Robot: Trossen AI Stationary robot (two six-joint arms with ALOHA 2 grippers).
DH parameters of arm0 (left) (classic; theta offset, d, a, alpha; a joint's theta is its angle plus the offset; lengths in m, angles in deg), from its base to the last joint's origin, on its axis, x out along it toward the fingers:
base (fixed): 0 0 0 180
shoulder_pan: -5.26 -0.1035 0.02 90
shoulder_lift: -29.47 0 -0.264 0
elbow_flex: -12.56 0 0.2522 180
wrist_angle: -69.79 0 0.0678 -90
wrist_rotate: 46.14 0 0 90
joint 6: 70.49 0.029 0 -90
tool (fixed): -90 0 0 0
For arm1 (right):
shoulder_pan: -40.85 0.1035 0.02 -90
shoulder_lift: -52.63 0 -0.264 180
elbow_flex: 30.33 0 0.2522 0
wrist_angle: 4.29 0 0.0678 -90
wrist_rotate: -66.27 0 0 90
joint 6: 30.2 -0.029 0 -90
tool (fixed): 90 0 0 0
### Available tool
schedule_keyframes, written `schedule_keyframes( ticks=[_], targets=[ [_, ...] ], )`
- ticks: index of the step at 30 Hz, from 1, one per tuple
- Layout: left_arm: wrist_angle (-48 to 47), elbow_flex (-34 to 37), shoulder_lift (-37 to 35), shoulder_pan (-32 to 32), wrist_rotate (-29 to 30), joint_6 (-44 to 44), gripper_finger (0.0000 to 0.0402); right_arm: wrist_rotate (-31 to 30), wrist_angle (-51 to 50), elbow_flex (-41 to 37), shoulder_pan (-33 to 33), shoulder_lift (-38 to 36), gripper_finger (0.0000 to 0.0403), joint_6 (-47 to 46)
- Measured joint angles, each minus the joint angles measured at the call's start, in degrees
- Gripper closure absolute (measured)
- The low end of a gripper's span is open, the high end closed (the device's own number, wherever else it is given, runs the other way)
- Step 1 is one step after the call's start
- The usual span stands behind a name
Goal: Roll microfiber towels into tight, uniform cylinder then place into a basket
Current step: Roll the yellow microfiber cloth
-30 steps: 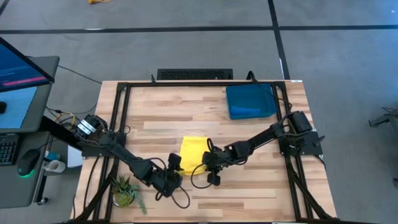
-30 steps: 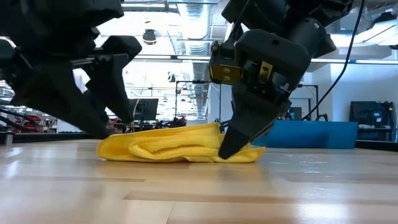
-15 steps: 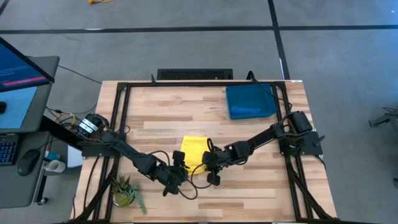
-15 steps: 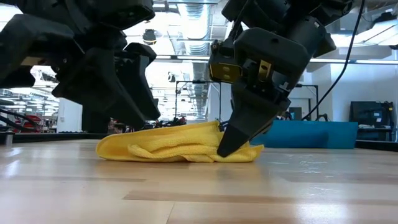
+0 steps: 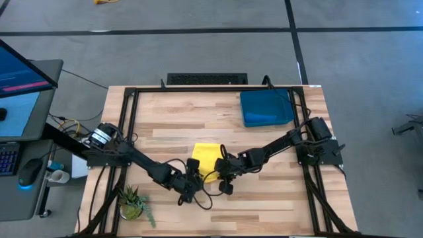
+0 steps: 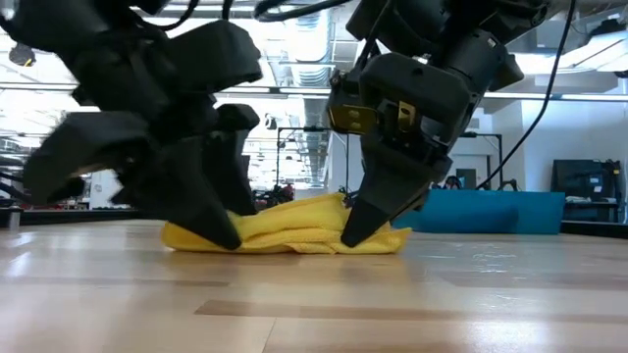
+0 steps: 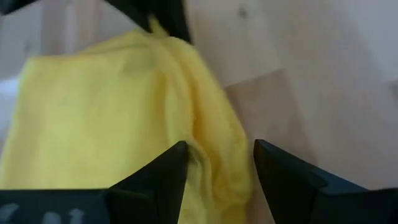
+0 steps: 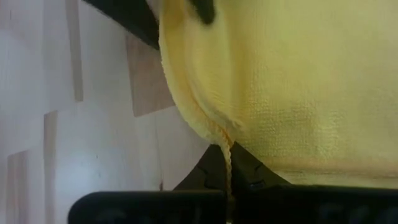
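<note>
Yellow towel (image 5: 207, 158): lay bunched at centre frame on the wooden table (image 5: 165, 135). Right gripper (image 8: 227, 177): jaws pressed together, pinching the towel's near edge. Left gripper (image 7: 217, 165): jaws spread, straddling the towel's left corner. Basket (image 5: 266, 107): upper right of frame, empty.

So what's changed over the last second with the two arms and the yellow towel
The left gripper has moved in across the table toward the yellow towel and now has its open fingers around the towel's near edge, not yet closed. The right gripper stayed put, shut on the towel's hem. The towel barely shifted. The blue basket still lies empty at the far right.
</note>
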Motion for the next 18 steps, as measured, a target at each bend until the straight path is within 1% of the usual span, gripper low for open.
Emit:
schedule_keyframes(
  ticks=[4,7,10,15,16,18],
  targets=[
    [0.12,-0.04,-0.14,-0.12,1.83,-0.2,0.0231,1.22,-0.36,0.0,0.01,-0.05,0.0394,-0.86],
    [-0.14,-0.04,-0.24,-0.32,1.44,-0.64,0.026,1.44,-0.39,0.0,0.13,-0.05,0.0393,-0.9],
    [-0.53,-0.04,-0.24,-1.22,-1.45,-1.35,0.0304,1.82,-0.36,0.0,0.11,-0.05,0.0393,-0.92],
    [0.27,-0.04,-0.24,-2.73,-8.31,-3.22,0.0387,5.88,-0.3,0.0,0.11,-0.05,0.0394,-1.68],
    [0.37,-0.05,-0.27,-3.02,-9.88,-4.29,0.0393,6.71,-0.3,0.0,0.13,-0.05,0.0393,-2.07],
    [0.46,-0.09,-0.33,-3.6,-13.63,-6.25,0.0392,8.89,-0.21,0.02,0.13,-0.05,0.0392,-2.69]
  ],
)
